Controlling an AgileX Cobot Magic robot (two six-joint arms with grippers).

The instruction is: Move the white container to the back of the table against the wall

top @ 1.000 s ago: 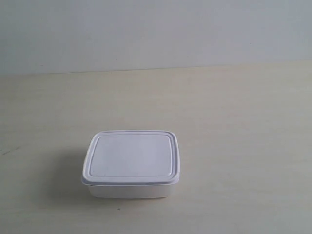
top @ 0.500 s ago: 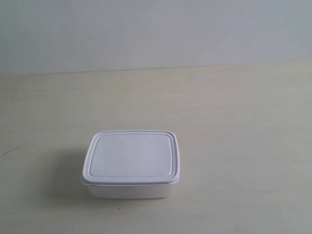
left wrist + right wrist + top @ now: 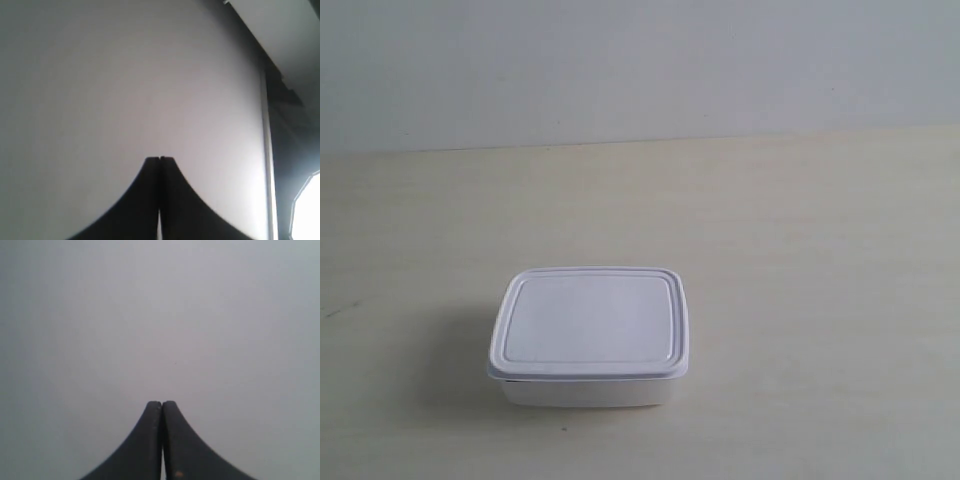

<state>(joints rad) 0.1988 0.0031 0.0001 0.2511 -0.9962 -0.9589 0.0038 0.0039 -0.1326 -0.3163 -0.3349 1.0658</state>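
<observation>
The white container (image 3: 589, 335) sits lidded on the cream table (image 3: 800, 260), near the front and a little left of centre in the exterior view. The pale grey wall (image 3: 640, 65) rises behind the table's far edge. No arm or gripper shows in the exterior view. In the left wrist view my left gripper (image 3: 159, 159) is shut, its dark fingertips pressed together with nothing between them, facing a plain pale surface. In the right wrist view my right gripper (image 3: 161, 403) is likewise shut on nothing, facing a plain grey surface. Neither wrist view shows the container.
A broad stretch of bare tabletop lies between the container and the wall. A dark vertical frame edge (image 3: 280, 125) and a bright patch (image 3: 307, 210) show at one side of the left wrist view.
</observation>
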